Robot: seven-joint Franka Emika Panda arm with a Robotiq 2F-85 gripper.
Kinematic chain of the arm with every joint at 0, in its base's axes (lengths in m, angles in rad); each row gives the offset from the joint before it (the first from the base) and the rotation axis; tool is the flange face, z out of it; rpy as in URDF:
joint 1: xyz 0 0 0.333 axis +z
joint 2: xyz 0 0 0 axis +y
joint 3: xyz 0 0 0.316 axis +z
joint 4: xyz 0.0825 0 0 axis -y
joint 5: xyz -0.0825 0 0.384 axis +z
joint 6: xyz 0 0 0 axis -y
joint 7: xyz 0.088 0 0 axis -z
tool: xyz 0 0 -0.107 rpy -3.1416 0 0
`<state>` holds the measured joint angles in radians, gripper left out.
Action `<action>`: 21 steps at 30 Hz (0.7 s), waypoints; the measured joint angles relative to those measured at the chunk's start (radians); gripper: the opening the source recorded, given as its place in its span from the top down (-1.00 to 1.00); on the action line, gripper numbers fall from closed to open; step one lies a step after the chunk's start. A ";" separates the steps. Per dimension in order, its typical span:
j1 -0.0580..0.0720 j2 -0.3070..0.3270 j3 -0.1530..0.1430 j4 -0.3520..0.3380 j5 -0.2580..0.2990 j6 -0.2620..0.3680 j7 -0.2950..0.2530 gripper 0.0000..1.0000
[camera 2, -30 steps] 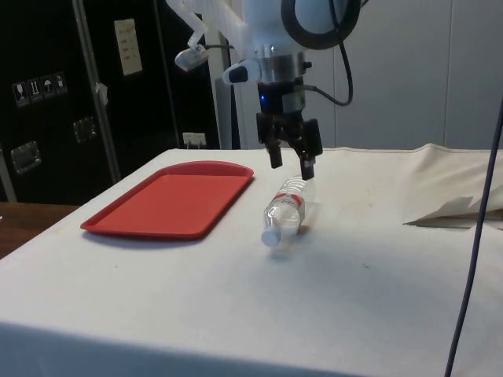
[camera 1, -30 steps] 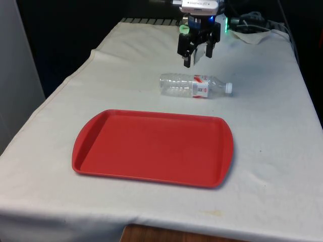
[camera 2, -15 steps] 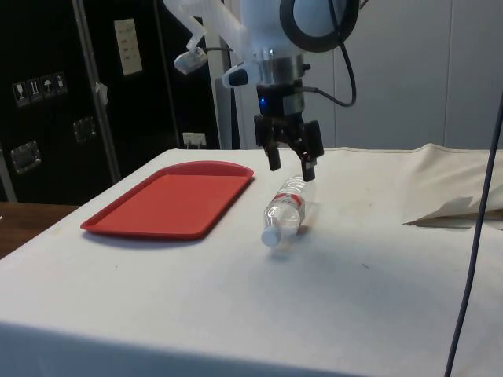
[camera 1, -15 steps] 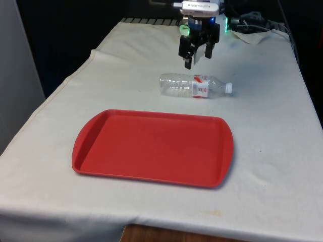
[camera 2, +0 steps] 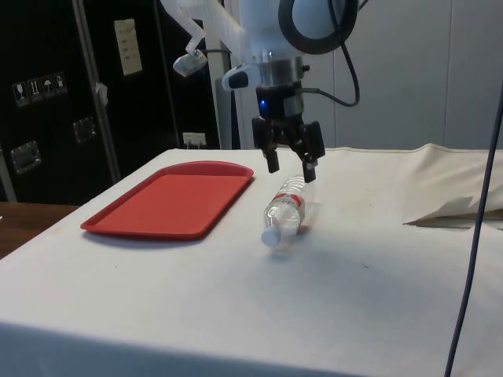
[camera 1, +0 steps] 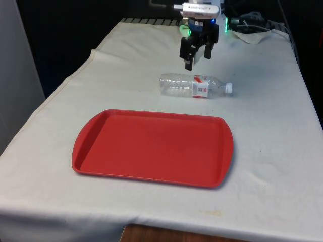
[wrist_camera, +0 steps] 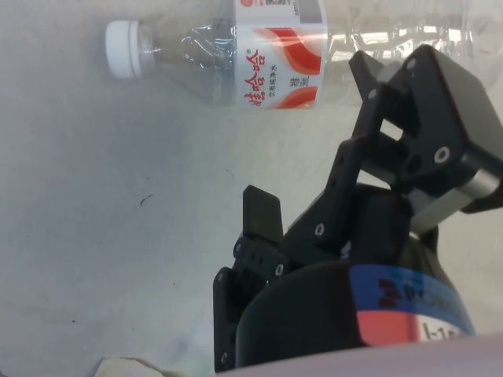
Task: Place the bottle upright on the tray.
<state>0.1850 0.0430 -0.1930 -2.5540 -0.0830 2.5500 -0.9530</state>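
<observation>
I have the claw spread open and holding nothing, hanging above the counter toward its far edge, just beyond the bottle, which lies on its side on the cloth between the claw and the red tray. My worry is the round, clear body: if I come down off its middle, a finger could nudge it and set it rolling along the counter. A pinch near the white cap could leave it tilting when I stand it on the tray.
</observation>
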 measured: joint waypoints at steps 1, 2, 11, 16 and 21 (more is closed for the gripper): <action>0.000 0.001 0.000 0.000 0.000 0.000 -0.004 -1.00; 0.000 0.002 0.000 0.000 0.000 0.000 -0.012 -1.00; 0.001 0.009 0.001 0.002 0.000 0.002 -0.048 -1.00; 0.002 0.011 0.001 0.002 0.000 0.002 -0.063 -1.00; 0.002 0.016 0.001 0.004 0.000 0.003 -0.084 -1.00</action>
<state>0.1870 0.0590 -0.1920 -2.5500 -0.0830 2.5530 -1.0370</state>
